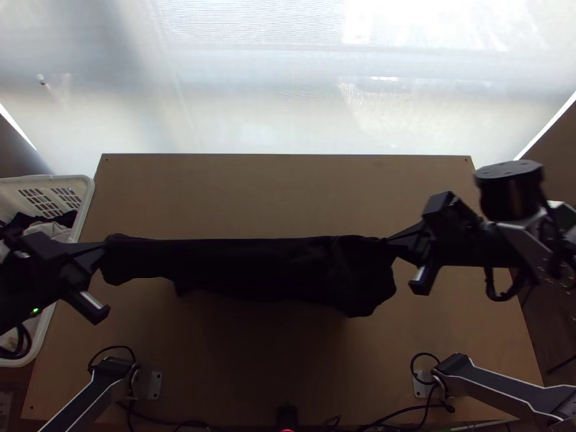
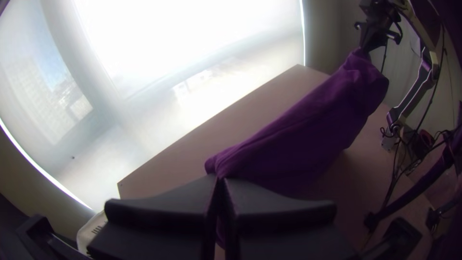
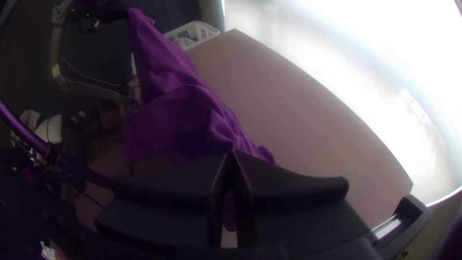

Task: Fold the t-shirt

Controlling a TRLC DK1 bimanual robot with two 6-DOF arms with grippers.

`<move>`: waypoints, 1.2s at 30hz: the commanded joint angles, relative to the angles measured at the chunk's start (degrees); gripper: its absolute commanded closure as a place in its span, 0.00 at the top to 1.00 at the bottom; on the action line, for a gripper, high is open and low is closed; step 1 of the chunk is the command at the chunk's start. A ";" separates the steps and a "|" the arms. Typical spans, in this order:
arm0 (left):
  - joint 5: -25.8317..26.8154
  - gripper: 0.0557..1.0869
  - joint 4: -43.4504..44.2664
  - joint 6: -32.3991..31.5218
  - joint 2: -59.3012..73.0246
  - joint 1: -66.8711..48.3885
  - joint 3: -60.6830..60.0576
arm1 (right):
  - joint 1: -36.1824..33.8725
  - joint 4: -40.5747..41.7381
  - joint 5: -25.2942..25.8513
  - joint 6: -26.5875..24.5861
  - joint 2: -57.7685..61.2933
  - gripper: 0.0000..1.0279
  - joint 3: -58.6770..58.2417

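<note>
black joint of the right arm nearest the top camera, just above three o'clock. right gripper next, between three and four, fingers clenched on one upper end of the shirt. left gripper towards nine, clenched on the opposite upper end. which part of the garment each has, cannot tell.

shirt strung between the two, raised over the table, upper edge nearly straight, cloth hanging below in loose folds; gathered at both grips. purple in the wrist views. whether its lower edge touches the table, cannot tell.

farther down, arm bases at the table's near edge: left base between seven and eight, right base between four and five. white basket at nine, beside the table, dark and pale cloths inside. pale blind at twelve, beyond the far edge.
</note>
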 commanded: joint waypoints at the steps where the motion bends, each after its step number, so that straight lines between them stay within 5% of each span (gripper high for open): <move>1: 0.09 0.03 -4.83 -0.36 0.25 3.57 11.85 | -4.62 -4.36 -5.79 2.19 -3.84 0.03 7.00; 6: -1.40 0.04 -6.15 -0.36 -1.77 4.45 14.58 | -8.23 -4.97 -12.56 3.25 -7.98 0.03 5.07; 20: -2.98 0.03 -6.15 -0.18 -4.06 9.81 21.87 | -14.20 -5.67 -17.65 4.57 -12.81 0.03 9.38; 36: 11.34 0.03 2.20 -1.24 2.89 9.72 22.57 | -15.70 -5.59 -21.26 5.88 -12.99 0.03 7.53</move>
